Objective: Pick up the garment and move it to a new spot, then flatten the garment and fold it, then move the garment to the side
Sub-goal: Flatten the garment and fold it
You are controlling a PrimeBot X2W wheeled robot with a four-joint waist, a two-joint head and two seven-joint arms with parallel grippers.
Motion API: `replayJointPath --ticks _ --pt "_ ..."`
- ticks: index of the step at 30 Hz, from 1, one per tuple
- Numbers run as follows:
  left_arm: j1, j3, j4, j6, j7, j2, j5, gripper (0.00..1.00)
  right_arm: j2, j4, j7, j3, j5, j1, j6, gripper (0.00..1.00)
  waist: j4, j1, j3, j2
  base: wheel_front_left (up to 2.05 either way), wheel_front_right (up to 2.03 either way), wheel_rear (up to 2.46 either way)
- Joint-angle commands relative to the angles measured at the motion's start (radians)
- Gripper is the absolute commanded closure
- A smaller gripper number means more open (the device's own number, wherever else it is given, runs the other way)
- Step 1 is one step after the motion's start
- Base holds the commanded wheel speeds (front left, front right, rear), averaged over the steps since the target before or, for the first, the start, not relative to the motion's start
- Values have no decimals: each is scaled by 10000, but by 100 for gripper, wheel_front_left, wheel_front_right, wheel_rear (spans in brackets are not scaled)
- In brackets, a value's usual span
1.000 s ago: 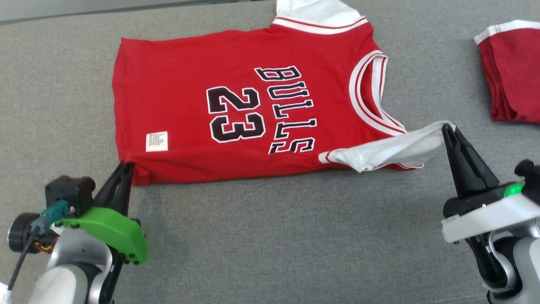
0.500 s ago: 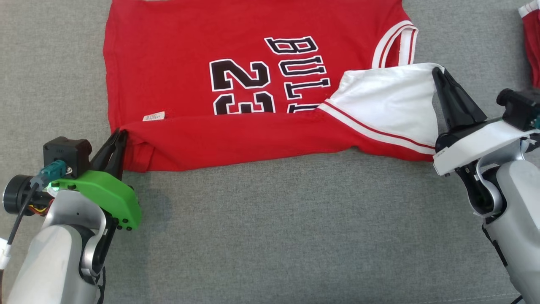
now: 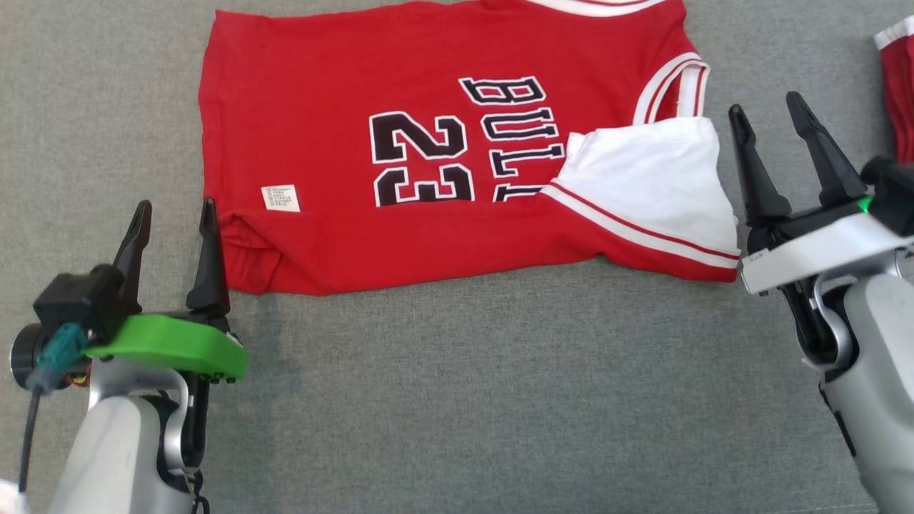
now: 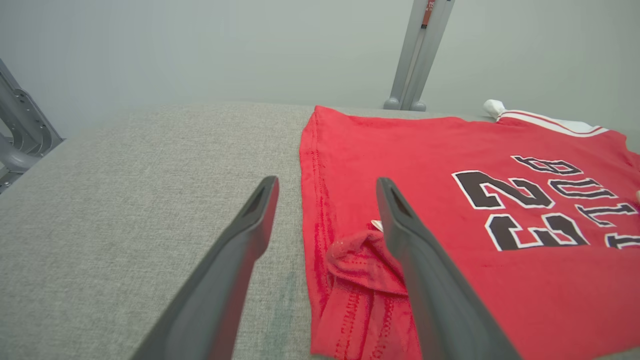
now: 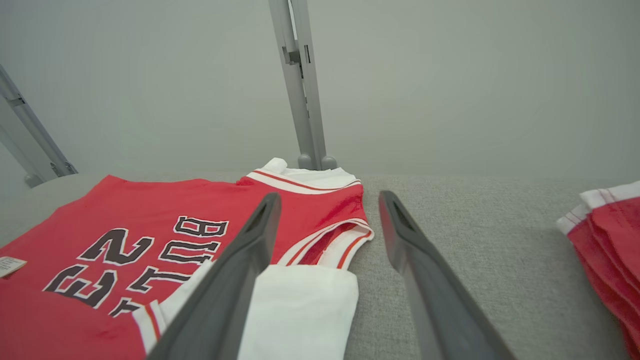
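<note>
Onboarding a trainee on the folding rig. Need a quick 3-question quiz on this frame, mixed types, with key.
1. Yes or no: is the left tool or the right tool gripping the jersey?
2. Which lies folded over part of the lettering, beside the right tool? A) white sleeve B) paper label C) grey towel
3. Name what lies at the head view's far right edge.
Key: 1 no, both stand open; 2 A; 3 a second red garment with white trim.

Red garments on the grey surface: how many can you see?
2: the Bulls jersey lying in the middle, and a folded red garment at the right edge, partly cropped; its layers may hide more.
</note>
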Motion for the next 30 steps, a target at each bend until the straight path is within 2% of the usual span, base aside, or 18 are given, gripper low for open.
replayJointPath --ticks 1,4,14,24,30 --pt "146 102 10 153 -429 -59 168 0 163 -355 -35 -252 -245 453 -16 0 -93 0 -301 0 0 0 0" --pt "480 170 11 567 -1546 -306 590 0 624 -1461 -37 -933 -928 1594 -15 0 -219 0 -784 0 0 0 0" --pt "1614 111 -369 808 -1978 -592 1216 0 1235 -2639 -40 -1308 -1598 3662 -15 0 -377 0 -1620 0 0 0 0" --pt "2115 12 -131 605 -1979 -674 1183 0 1444 -3032 245 -1403 -1616 4361 -15 0 -298 0 -1968 0 0 0 0" --pt "1887 -293 405 374 -1706 -626 1129 0 1393 -2805 440 -1397 -1574 4388 -15 0 -268 0 -1903 0 0 0 0"
